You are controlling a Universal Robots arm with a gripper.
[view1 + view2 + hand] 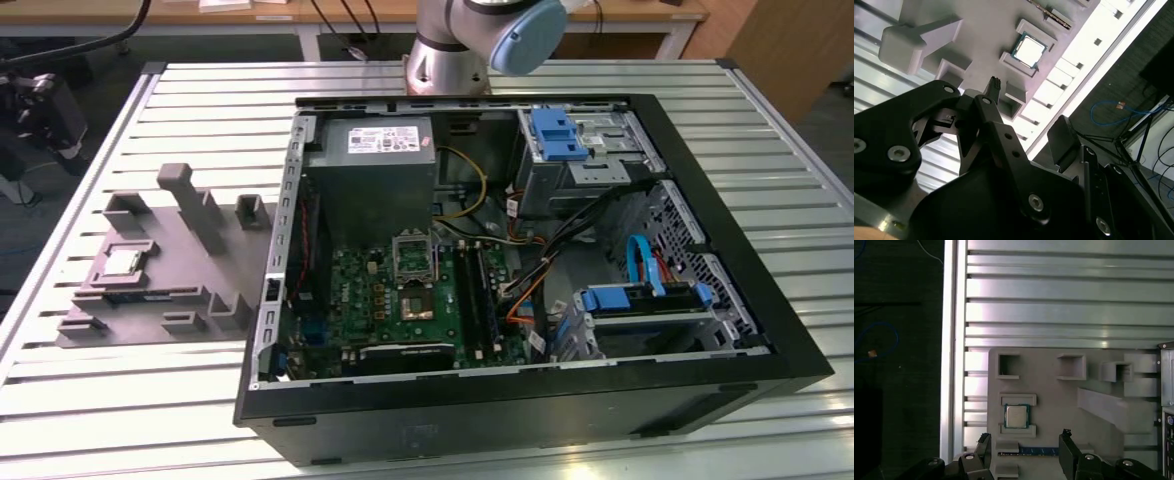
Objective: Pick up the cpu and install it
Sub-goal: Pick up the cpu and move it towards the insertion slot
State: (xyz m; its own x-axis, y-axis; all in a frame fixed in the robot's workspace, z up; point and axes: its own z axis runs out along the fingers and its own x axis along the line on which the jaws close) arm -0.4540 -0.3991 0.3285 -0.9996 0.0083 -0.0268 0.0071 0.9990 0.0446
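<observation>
Approach step: the end effector (1025, 436), spread and empty, hangs above the cpu (1016, 416) in its tray (1054, 405). In the exterior view the cpu is at 9 o'clock from the computer case (534, 425). I judge grasping needs centred lowering.

Grey parts tray on a slatted desk, with an open computer case alongside.

The grey plastic tray (1054, 390), with its raised blocks and square pockets, lies under the pincer (1025, 436) on the slatted metal desk (1054, 310). A memory module (1036, 451) lies on it between the pincer's spread fingers. Beyond the tray, off to the pincer's side, sits the open computer case (787, 330), showing a green motherboard (387, 290), a grey power supply (380, 160), a blue drive bracket (558, 135) and bundled cables (574, 240).
</observation>
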